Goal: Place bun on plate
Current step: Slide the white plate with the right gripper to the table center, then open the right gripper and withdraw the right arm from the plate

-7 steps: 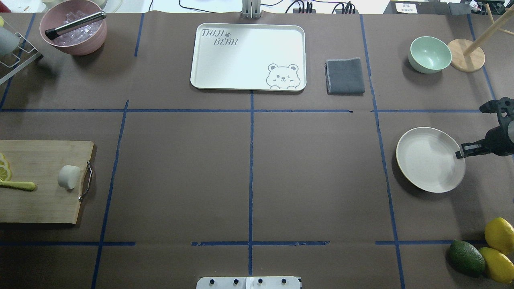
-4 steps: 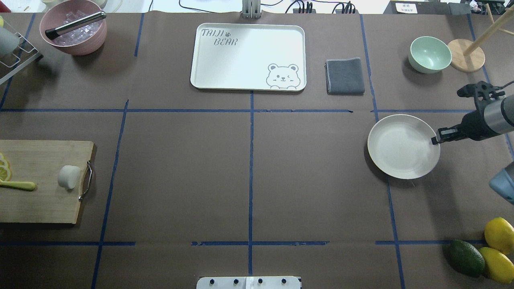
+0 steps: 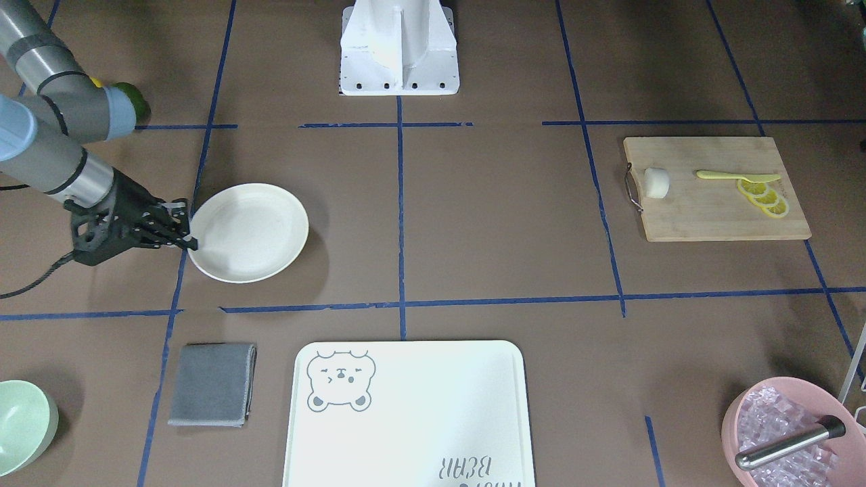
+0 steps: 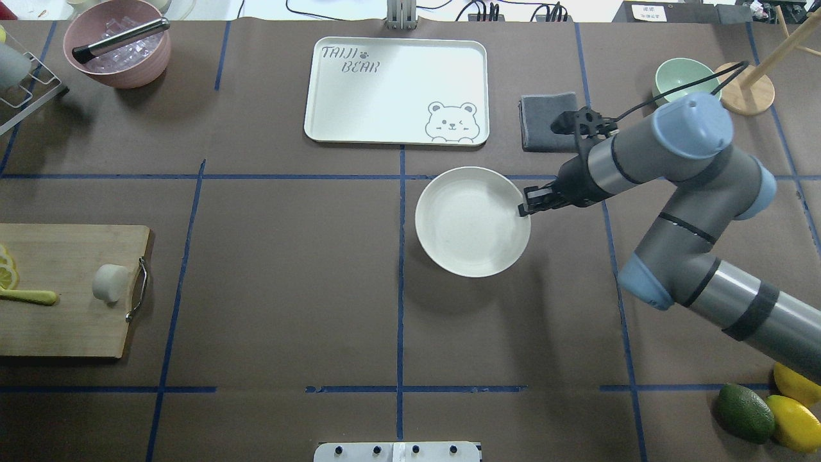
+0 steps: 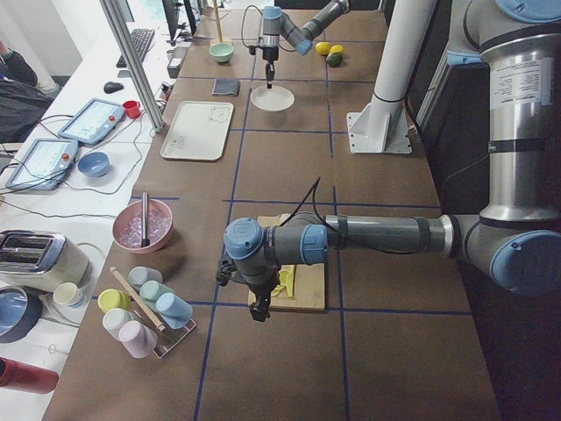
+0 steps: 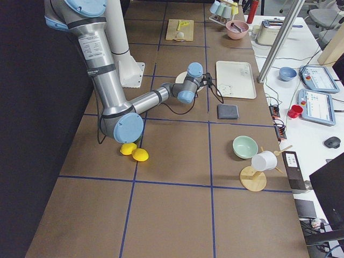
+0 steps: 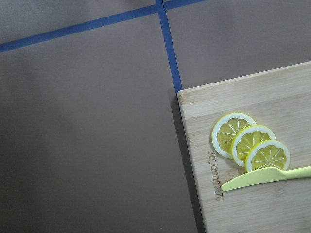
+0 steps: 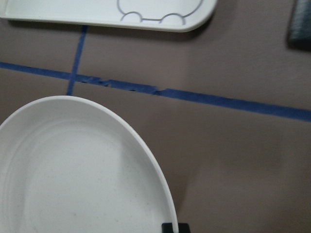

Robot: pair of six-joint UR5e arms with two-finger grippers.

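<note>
I count one bun [image 4: 110,283] on the board [image 4: 64,327], three lemon slices [image 7: 250,143], one plate [image 4: 471,224]. My right tool [image 4: 526,206] clamps the plate's rim; my left tool is empty, though whether it's open I cannot tell.

Items counted on the table, single units: one bun [image 4: 110,283], one plate [image 4: 471,221], one tray [image 4: 396,90], one cloth [image 3: 212,384], one board [image 4: 64,321], one knife [image 7: 265,177], one avocado [image 4: 744,412], one wooden stand [image 4: 744,90]. I logged two bowls [image 4: 138,74], two lemons [image 4: 795,420] and three lemon slices [image 7: 252,144].
</note>
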